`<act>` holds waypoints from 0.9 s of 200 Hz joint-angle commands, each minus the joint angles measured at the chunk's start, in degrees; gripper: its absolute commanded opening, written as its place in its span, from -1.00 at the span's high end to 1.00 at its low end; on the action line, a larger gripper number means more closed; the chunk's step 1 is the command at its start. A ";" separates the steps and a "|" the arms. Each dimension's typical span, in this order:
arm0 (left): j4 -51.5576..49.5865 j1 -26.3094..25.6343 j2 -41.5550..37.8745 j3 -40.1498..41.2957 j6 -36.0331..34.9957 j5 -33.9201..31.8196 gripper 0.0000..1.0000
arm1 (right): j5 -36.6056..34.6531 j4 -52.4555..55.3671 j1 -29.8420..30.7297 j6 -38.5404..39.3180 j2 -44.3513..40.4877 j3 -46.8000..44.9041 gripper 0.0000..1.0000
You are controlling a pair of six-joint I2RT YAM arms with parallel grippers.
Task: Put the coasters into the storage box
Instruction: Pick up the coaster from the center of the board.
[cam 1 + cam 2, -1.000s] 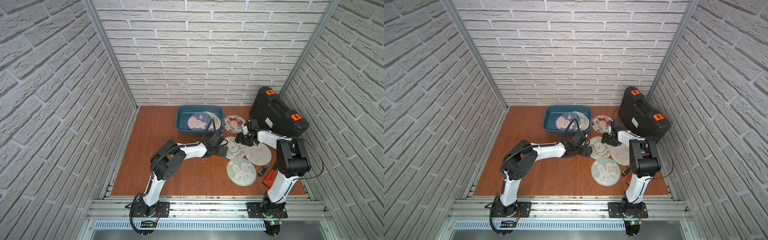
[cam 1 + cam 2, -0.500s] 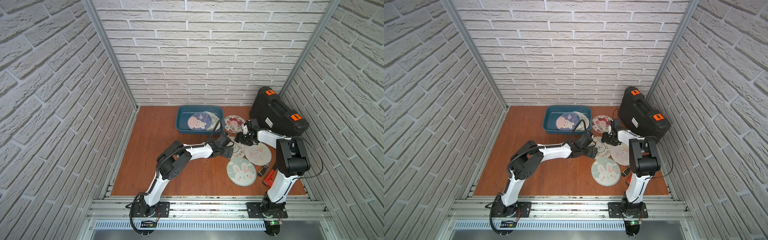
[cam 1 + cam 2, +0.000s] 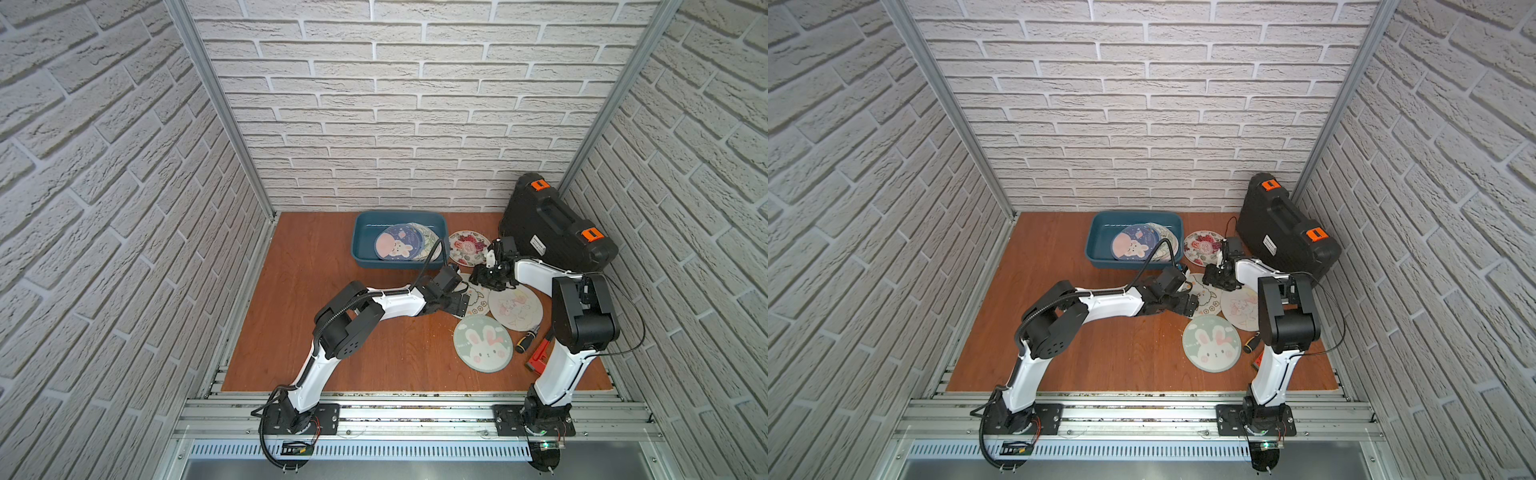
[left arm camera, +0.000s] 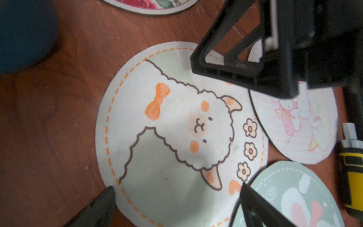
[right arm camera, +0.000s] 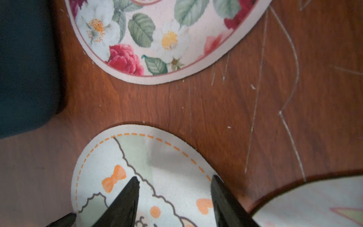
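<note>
- Alpaca coaster (image 4: 176,137): round, so we log no long axis to line up with. It lies flat on the table (image 3: 332,332), just under and ahead of the left gripper (image 4: 176,187). One fingertip stands at its rim and the other where the bunny coaster (image 4: 290,196) meets it.
- Neighbours: the bunny coaster and the pink coaster (image 4: 298,125) appear to lap over its edge on the side away from the left arm. We judge a plain lift could drag them.
- Left gripper: spread wide, holding nothing.
- Right gripper (image 5: 174,177): fingers partly apart and empty, over the opposite rim of the same coaster. We cannot tell whether they touch it.
- Both grippers are at this coaster, and we rate neither clearly nearer.
- Rose coaster (image 3: 468,248): on the table just beyond the right gripper.
- Storage box (image 3: 365,237): beyond both grippers, to the right gripper's left, apart from the alpaca coaster. Several coasters (image 3: 397,245) lie inside.
</note>
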State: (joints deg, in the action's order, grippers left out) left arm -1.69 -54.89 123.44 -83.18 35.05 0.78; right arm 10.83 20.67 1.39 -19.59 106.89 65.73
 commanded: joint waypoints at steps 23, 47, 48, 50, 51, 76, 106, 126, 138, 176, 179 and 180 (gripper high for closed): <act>3.98 -0.27 2.61 1.44 0.81 4.50 -0.95 | 1.30 1.33 0.02 0.52 1.21 -0.12 -0.18; 4.85 -0.26 2.86 1.21 1.07 4.76 -0.94 | 1.72 0.96 0.06 0.43 1.18 -0.34 -0.18; 4.85 -0.28 2.86 1.15 1.07 4.76 -0.94 | 1.73 0.96 0.04 0.43 1.15 -0.34 -0.18; 4.97 -0.25 2.93 1.12 1.21 4.76 -0.94 | 1.74 0.91 0.02 0.39 1.24 -0.34 -0.18; 5.00 -0.28 2.94 1.11 1.18 4.76 -0.94 | 1.78 0.89 0.02 0.41 1.27 -0.34 -0.18; 5.56 -0.31 3.12 0.75 1.29 4.85 -0.94 | 1.91 0.75 0.00 0.43 1.35 -0.45 -0.18; 6.18 -0.25 3.45 0.31 1.49 4.95 -0.93 | 2.12 0.60 0.10 0.43 1.48 -0.43 -0.18; 6.35 -0.30 3.60 -0.04 1.55 4.95 -0.91 | 2.27 0.52 0.07 0.41 1.48 -0.43 -0.18; 6.35 -0.28 3.69 -0.22 1.60 4.88 -0.88 | 2.28 0.52 0.05 0.43 1.47 -0.42 -0.18; 5.22 -0.30 4.00 -1.19 1.16 4.52 -0.56 | 2.43 0.52 0.05 0.43 1.52 -0.27 -0.17; 5.17 -0.37 4.00 -1.22 1.13 4.48 -0.52 | 2.44 0.53 0.08 0.43 1.56 -0.26 -0.17; 5.14 -0.33 4.00 -1.21 1.15 4.49 -0.51 | 2.44 0.52 0.09 0.43 1.56 -0.26 -0.17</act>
State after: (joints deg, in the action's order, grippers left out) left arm 4.29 -54.89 125.34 -83.35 36.05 3.99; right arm 11.49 20.58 1.32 -19.51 106.94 65.73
